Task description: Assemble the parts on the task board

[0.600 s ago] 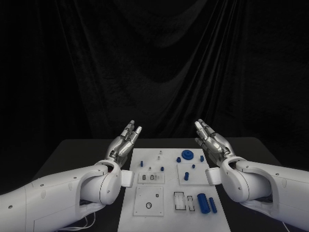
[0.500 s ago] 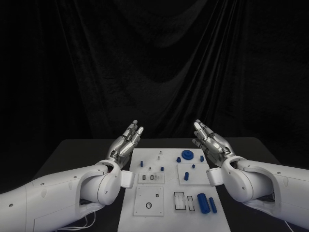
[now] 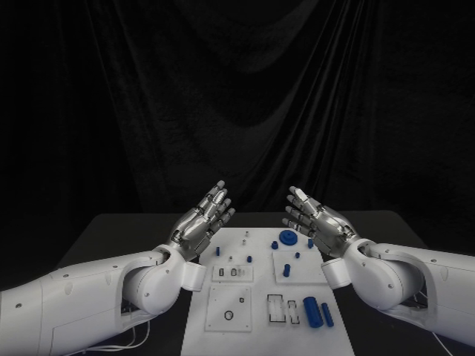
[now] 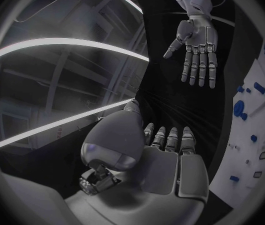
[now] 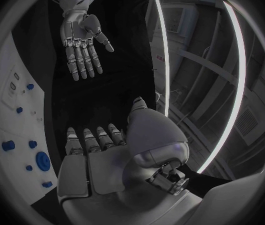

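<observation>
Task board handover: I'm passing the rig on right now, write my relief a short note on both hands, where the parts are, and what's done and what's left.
Left hand: open, holding nothing, raised at the far left edge of the task board.
Right hand: open, holding nothing, raised at the board's far right edge, palm facing the left hand.
Parts: blue gear-like piece at the far end; small blue pegs, one mid-board; two long blue cylinders lying side by side near the right corner closest to the robot.
Done: no part is in hand; whether the pegs are seated is too small to tell.
Left: pick and assemble the loose parts, probably starting with the cylinders.
</observation>
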